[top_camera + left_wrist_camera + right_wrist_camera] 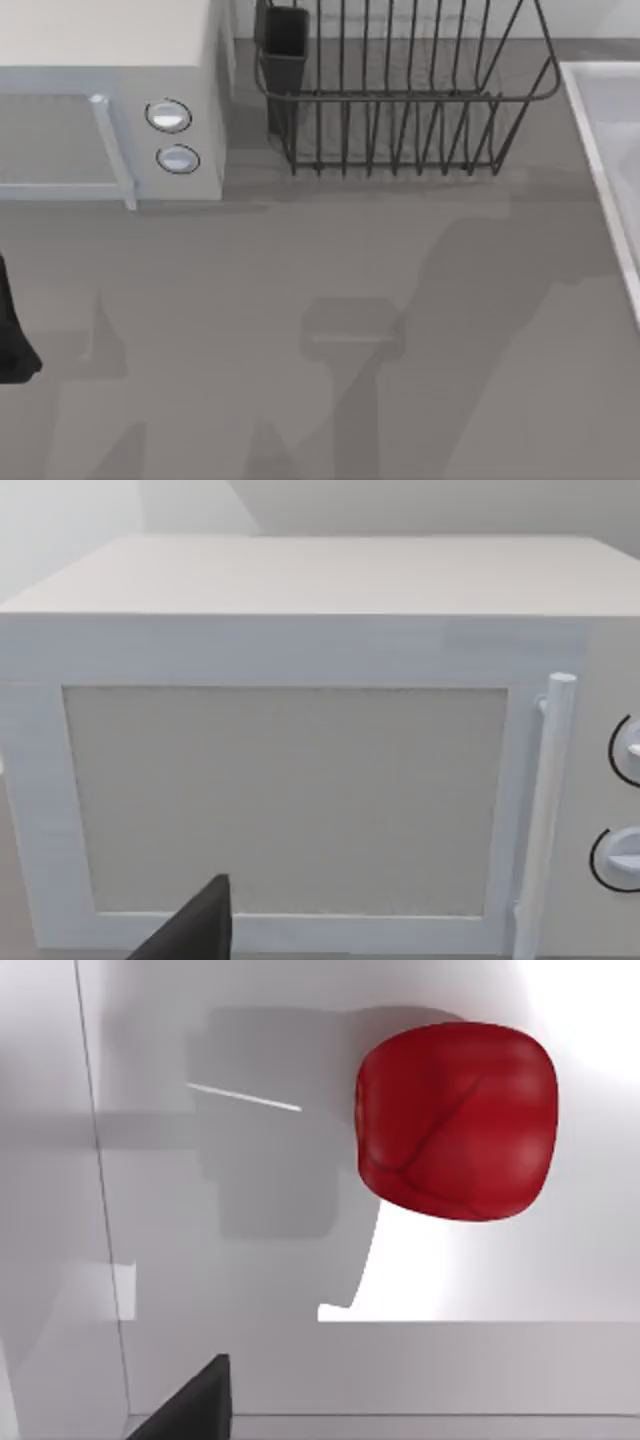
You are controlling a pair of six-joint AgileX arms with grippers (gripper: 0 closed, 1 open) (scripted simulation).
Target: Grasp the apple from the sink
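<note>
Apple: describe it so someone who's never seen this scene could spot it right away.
Start at the sink, the pale basin with a raised rim at the table's right edge, beside the dark wire dish rack. In the right wrist view the apple lies on the basin's light floor. It is a glossy red, slightly lobed fruit, the one strongly coloured thing among grey and white surfaces.

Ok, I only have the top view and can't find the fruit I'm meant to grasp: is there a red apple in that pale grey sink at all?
Observer: Yes. The right wrist view looks down on a glossy red, slightly lobed apple lying on the floor of the light grey-white rectangular sink.
Operator: Anything touching it?
Observer: No, there is bare basin floor all round it.
Operator: And the left arm at my left edge?
Observer: Its wrist camera faces the closed door of the white box-shaped microwave.
</note>
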